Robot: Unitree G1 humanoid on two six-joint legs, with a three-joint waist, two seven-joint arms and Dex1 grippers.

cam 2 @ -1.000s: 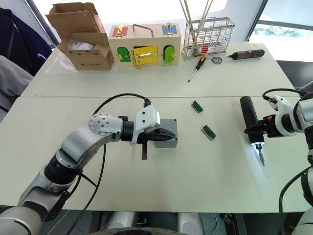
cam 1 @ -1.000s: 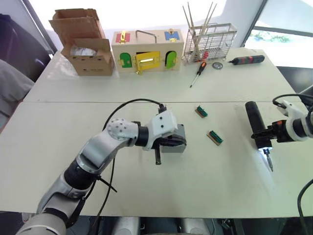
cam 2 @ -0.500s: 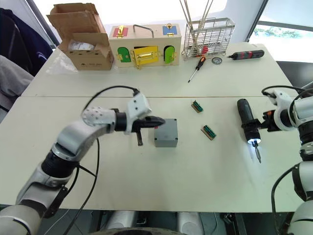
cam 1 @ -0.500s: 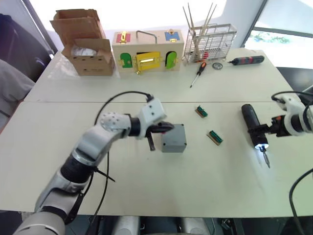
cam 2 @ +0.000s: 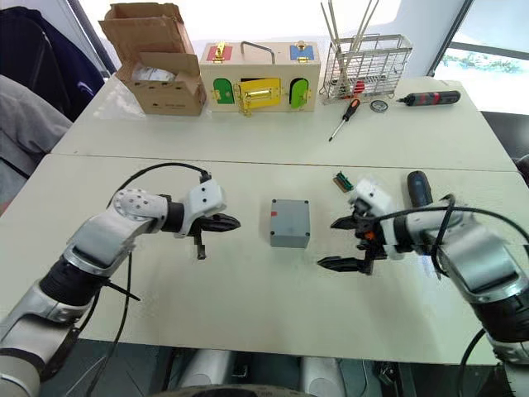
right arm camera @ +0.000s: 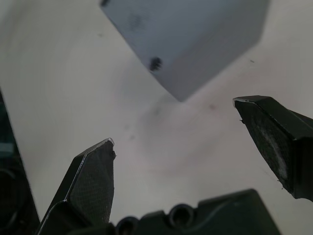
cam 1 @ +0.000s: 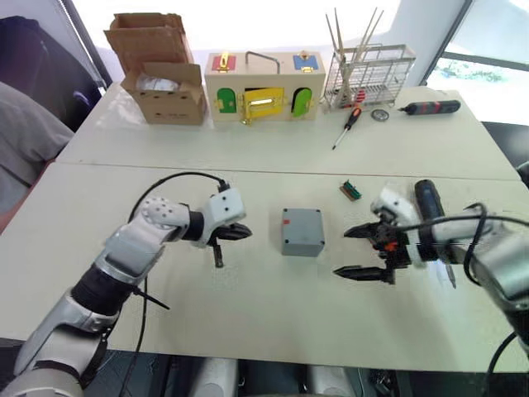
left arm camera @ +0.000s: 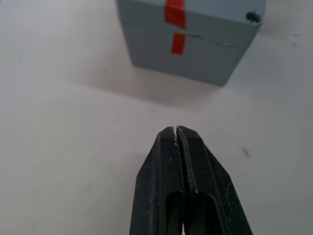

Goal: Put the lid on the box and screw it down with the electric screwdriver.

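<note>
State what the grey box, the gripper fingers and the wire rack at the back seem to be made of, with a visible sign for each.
Grey box: likely matt moulded plastic, uniform grey, lid seam.
Left gripper's fingers: black, probably hard plastic or rubber, scuffed and dull.
Wire rack: thin bare metal rods in a grid.

The box looks like matt grey plastic, smooth, with a glossy red strip on its side; the left gripper fingers are black with a fine rough grain; the worktop is smooth, matt off-white; at its far edge stand a brown cardboard box, a pale wooden box and a bare-metal wire rack.
</note>
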